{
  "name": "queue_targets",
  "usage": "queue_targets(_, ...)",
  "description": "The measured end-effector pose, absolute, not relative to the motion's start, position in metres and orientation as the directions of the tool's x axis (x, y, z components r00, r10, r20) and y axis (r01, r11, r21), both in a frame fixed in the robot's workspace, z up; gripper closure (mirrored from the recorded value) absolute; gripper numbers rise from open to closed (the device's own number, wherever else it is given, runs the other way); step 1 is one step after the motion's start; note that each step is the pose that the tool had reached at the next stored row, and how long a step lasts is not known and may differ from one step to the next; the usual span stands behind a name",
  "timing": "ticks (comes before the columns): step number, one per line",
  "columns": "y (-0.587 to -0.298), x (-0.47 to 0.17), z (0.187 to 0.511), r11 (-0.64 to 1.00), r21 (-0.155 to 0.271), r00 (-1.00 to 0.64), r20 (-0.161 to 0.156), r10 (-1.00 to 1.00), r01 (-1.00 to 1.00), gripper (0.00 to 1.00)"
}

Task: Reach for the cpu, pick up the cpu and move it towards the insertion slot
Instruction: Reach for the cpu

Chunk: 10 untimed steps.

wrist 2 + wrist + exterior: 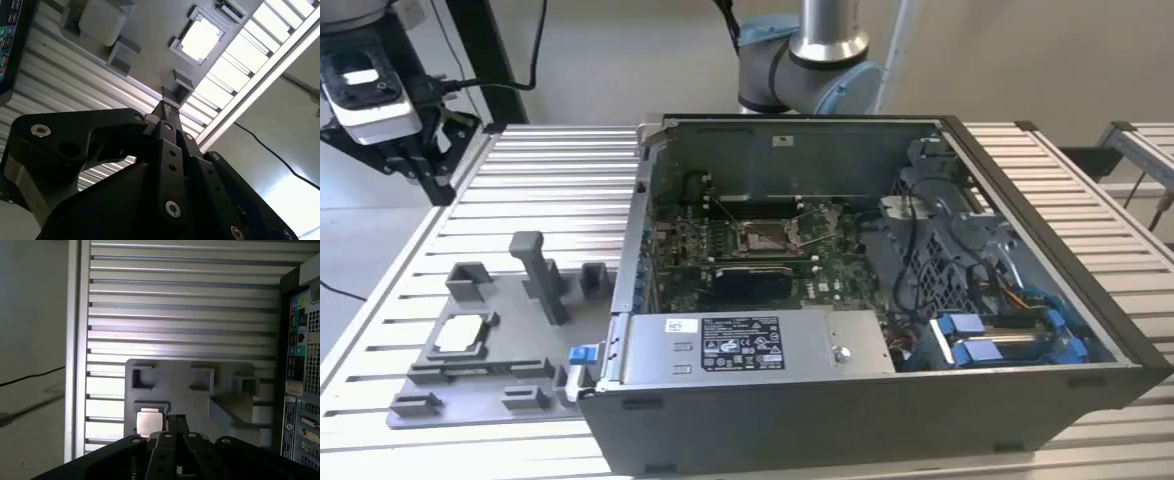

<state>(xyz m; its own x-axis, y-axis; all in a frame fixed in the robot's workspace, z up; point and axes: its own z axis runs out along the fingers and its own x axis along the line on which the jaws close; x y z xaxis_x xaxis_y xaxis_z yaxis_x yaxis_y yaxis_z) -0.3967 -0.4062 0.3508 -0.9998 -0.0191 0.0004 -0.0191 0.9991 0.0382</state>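
Note:
The cpu (462, 334) lies flat in a square pocket of the grey tray (440, 385), at the exterior view's left beside the computer case. Both wrist views look down on its pale face, cpu (201, 38) and cpu (149, 421). My gripper (424, 168) hangs high over the table's far left corner, well above the tray and apart from it. The gripper (165, 106) has its fingers pressed together with nothing between them, and the same shows in the first wrist view, gripper (175, 419). The insertion slot (766, 236) sits on the motherboard inside the open case, its metal frame showing.
The open computer case (854, 400) fills the table's middle and right, with a power supply (747, 345) near its front. Upright grey blocks (540, 270) stand on the tray. The ribbed metal table (534, 180) ends at an edge (75, 365), with floor and a cable beyond.

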Motion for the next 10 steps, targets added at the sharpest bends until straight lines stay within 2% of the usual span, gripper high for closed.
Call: queue_targets(10, -0.432, -0.413, 0.342, 0.999, 0.038, -1.0, 0.0, -0.019, -0.019, 1.0)
